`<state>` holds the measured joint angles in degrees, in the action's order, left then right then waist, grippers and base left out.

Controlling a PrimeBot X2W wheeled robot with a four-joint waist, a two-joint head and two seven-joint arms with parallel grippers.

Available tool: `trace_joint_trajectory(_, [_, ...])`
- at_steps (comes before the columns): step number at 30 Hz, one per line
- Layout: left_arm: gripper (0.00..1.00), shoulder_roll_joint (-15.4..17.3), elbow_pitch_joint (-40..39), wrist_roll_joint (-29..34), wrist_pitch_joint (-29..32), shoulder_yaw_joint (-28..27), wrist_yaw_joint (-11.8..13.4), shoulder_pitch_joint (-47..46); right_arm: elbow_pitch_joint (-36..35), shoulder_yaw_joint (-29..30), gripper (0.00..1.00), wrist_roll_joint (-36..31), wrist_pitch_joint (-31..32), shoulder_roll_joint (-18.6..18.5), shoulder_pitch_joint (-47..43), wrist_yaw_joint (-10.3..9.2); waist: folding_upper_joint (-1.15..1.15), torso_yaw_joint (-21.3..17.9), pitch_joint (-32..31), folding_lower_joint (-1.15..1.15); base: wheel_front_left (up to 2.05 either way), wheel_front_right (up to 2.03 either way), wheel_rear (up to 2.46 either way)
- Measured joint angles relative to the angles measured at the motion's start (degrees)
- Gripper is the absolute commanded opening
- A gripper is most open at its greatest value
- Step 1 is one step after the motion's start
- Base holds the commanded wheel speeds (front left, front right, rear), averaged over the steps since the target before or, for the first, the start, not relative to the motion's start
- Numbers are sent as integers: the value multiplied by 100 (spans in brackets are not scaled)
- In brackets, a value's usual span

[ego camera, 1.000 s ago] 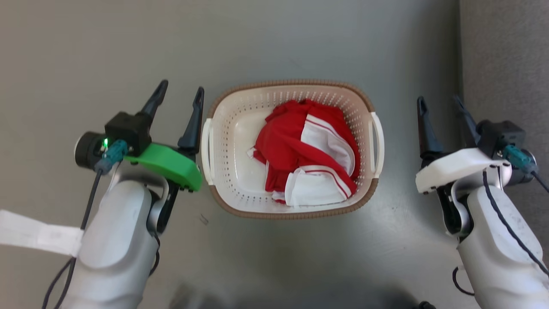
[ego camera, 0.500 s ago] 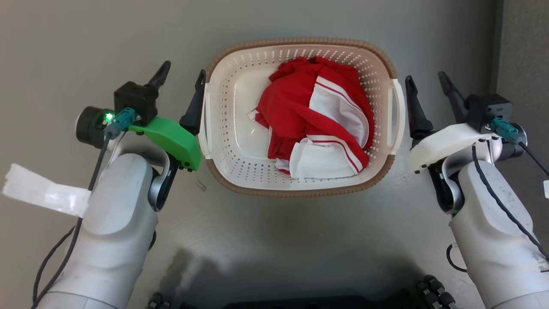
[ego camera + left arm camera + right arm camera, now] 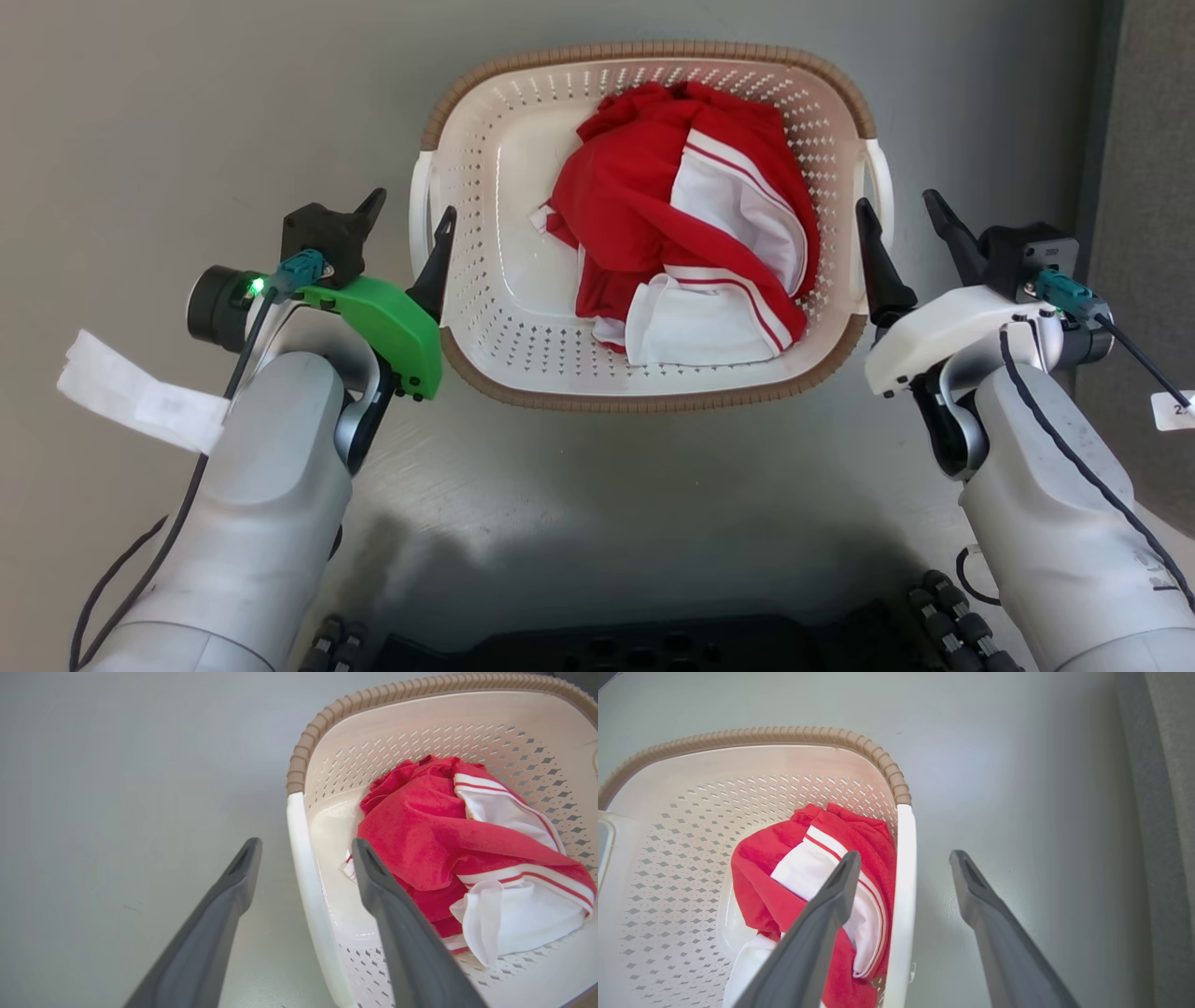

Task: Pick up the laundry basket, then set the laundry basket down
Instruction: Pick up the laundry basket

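The laundry basket (image 3: 653, 49) is cream-white and perforated with a brown woven-look rim. It stands on the grey floor and holds red and white clothing (image 3: 681, 233). My left gripper (image 3: 411, 207) is open astride the left loop handle (image 3: 420, 210). In the left wrist view that handle (image 3: 299, 826) runs between the fingers, one finger outside the basket (image 3: 373, 697) and one over its inside. My right gripper (image 3: 896, 201) is open astride the right handle (image 3: 880, 177) in the same way. The right wrist view shows the handle (image 3: 906, 882) inside the right gripper (image 3: 903, 855).
A darker grey strip (image 3: 1148, 140) runs along the right side of the floor. My dark base (image 3: 653, 649) shows at the bottom edge. A white tag (image 3: 140, 392) hangs from the left forearm.
The head camera has moved and the basket sits higher in view. Both grippers, beside the basket before, have closed in to straddle its side handles, the right from farther off. Both stay open.
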<state>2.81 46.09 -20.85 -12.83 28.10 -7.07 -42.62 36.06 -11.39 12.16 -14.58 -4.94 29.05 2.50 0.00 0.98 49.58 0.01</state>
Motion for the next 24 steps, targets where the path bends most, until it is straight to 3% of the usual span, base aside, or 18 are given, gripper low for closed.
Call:
trace_joint_trajectory(22, [100,-94,935,-583,375,339,-5,-782,672,-411,100,-71,-1,113,621,170,0,-99,530,0,0,0,0])
trace_joint_trajectory(23, [73,-108,965,-636,379,344,-5,-785,694,-421,31,-71,-1,113,650,171,0,-105,531,-1,0,0,0])
trace_joint_trajectory(24, [0,-119,1025,-678,474,361,-5,-796,723,-453,0,-71,-1,113,687,200,0,-112,532,-1,0,0,0])
